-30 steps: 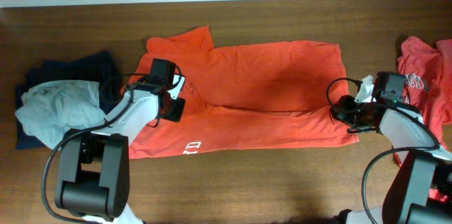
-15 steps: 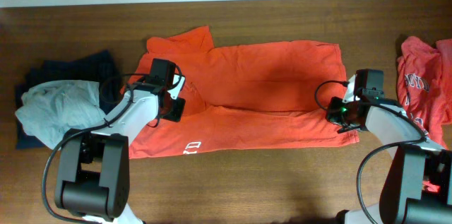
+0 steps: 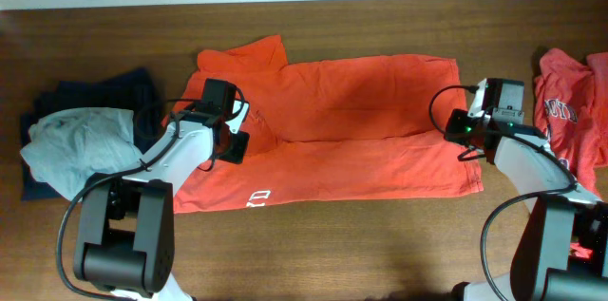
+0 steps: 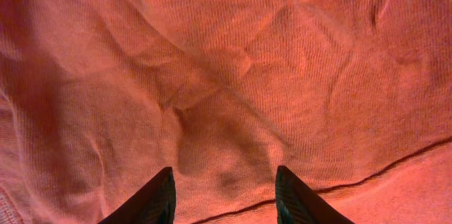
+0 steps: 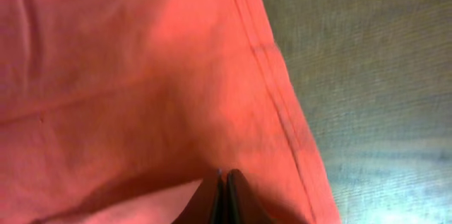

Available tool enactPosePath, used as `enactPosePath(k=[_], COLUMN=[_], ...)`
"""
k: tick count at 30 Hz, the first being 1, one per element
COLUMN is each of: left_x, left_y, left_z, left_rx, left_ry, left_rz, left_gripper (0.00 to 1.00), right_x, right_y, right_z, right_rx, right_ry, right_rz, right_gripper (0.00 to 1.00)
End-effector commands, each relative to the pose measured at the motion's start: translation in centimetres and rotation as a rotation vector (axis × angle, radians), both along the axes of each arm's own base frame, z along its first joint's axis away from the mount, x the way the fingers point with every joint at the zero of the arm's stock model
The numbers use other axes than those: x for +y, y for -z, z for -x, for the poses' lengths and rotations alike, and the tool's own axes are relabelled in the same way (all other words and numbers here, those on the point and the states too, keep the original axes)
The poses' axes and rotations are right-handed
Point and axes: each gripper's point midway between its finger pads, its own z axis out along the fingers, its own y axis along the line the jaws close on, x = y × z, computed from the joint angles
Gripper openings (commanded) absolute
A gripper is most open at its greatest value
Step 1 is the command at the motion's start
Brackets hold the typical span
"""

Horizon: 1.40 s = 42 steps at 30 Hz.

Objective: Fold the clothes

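Observation:
An orange-red T-shirt (image 3: 361, 121) lies spread across the middle of the table, with white lettering (image 3: 258, 197) at its lower left edge. My left gripper (image 3: 235, 144) hovers over the shirt's left part. In the left wrist view it is open (image 4: 222, 176) just above wrinkled cloth (image 4: 226, 75) and a seam, with nothing held. My right gripper (image 3: 460, 130) is at the shirt's right hem. In the right wrist view it is shut (image 5: 224, 174), pinching the cloth (image 5: 141, 54) just inside the stitched hem.
A pale grey garment (image 3: 76, 144) lies on a navy one (image 3: 104, 87) at the far left. Another orange-red shirt (image 3: 570, 121) with white print sits crumpled at the right edge. Brown table (image 3: 332, 244) shows along the front and beside the hem (image 5: 367, 75).
My right gripper closed on the shirt's right hem and moved a little toward the far side. The left arm has not moved.

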Motion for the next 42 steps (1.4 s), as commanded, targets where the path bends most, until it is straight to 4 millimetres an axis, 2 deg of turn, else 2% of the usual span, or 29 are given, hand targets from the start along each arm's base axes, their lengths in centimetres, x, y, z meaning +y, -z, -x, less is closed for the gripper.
enactPosePath(k=[1, 2, 4, 5, 7, 9, 10, 13, 14, 15, 17, 20, 21, 22, 23, 24, 26, 29, 30, 31, 32, 35, 39, 42], left_x=[-0.1, -0.1, -0.1, -0.1, -0.1, -0.1, -0.1, -0.2, -0.4, -0.7, -1.3, -1.8, -2.1, -2.2, -2.4, -2.5, -2.3, -1.1, 0.0, 0.4, 1.3, 2.6, 2.7, 2.7], left_y=[0.5, 0.5, 0.5, 0.5, 0.5, 0.5, 0.5, 0.1, -0.9, -2.0, -5.8, -12.0, -15.4, -18.0, -20.8, -22.7, -24.9, -24.3, -22.4, -21.7, -19.7, -15.6, -10.0, -6.8], left_z=[0.4, 0.4, 0.4, 0.4, 0.4, 0.4, 0.3, 0.1, 0.0, -0.2, -1.2, -3.0, -4.2, -5.1, -6.2, -7.0, -8.4, -10.2, -11.7, -12.2, -13.6, -16.9, -20.7, -22.4], left_rx=[0.019, 0.019, 0.019, 0.019, 0.019, 0.019, 0.018, 0.014, 0.016, 0.016, -0.019, -0.127, -0.207, -0.275, -0.354, -0.408, -0.463, -0.447, -0.401, -0.383, -0.345, -0.290, -0.263, -0.276], left_ry=[-0.011, -0.011, -0.011, -0.011, -0.011, -0.011, -0.011, -0.010, -0.008, -0.004, 0.004, 0.011, 0.021, 0.030, 0.050, 0.072, 0.079, 0.049, 0.025, 0.017, 0.001, -0.023, -0.020, -0.018], left_rz=[0.011, 0.011, 0.011, 0.011, 0.011, 0.011, 0.011, 0.015, 0.026, 0.039, 0.069, 0.099, 0.112, 0.122, 0.128, 0.125, 0.123, 0.124, 0.140, 0.151, 0.182, 0.253, 0.331, 0.330], left_gripper=[0.46, 0.46, 0.46, 0.46, 0.46, 0.67, 0.73, 0.75, 0.75, 0.75, 0.76, 0.81, 0.94, 0.99, 0.99, 0.99, 0.99, 0.99, 0.99, 0.99, 0.99, 0.99, 0.99, 0.99], right_x=[-0.8, -1.1, -1.9, -2.2, -2.3, -2.1, -1.9, 0.6, 1.6, 1.9, 2.7, 3.8, 4.3, 4.4, 4.4, 4.4, 4.3, 4.2, 4.2, 4.2, 4.3, 4.7, 4.8, 4.9], right_y=[-1.7, -1.9, -2.1, -2.1, -1.8, -1.5, -1.2, -0.9, -1.3, -1.7, -3.9, -8.5, -11.7, -13.0, -14.8, -16.6, -18.1, -18.9, -18.6, -18.5, -18.1, -17.6, -16.9, -16.6], right_z=[-1.5, -1.7, -1.8, -1.7, -1.1, -0.5, 0.0, 1.1, 1.4, 1.6, 1.8, 1.4, 1.1, 1.0, 1.0, 0.9, 0.5, 0.0, -0.1, -0.1, 0.0, 0.0, 0.4, 0.8], right_rx=[-0.065, -0.074, -0.080, -0.075, -0.050, -0.025, -0.006, 0.032, 0.035, 0.033, 0.009, -0.064, -0.123, -0.142, -0.162, -0.173, -0.184, -0.195, -0.188, -0.182, -0.167, -0.150, -0.116, -0.093], right_ry=[-0.018, -0.011, 0.015, 0.025, 0.034, 0.067, 0.091, 0.057, 0.031, 0.023, 0.000, -0.044, -0.082, -0.087, -0.091, -0.092, -0.093, -0.094, -0.094, -0.093, -0.094, -0.104, -0.100, -0.097], right_rz=[0.066, 0.081, 0.123, 0.136, 0.137, 0.109, 0.078, -0.061, -0.109, -0.123, -0.157, -0.198, -0.207, -0.207, -0.204, -0.201, -0.198, -0.196, -0.198, -0.200, -0.208, -0.229, -0.237, -0.243], right_gripper=[0.21, 0.41, 0.67, 0.72, 0.79, 0.82, 0.82, 0.83, 0.83, 0.83, 0.83, 0.85, 0.86, 0.85, 0.83, 0.83, 0.83, 0.83, 0.83, 0.83, 0.84, 0.84, 0.84, 0.84])
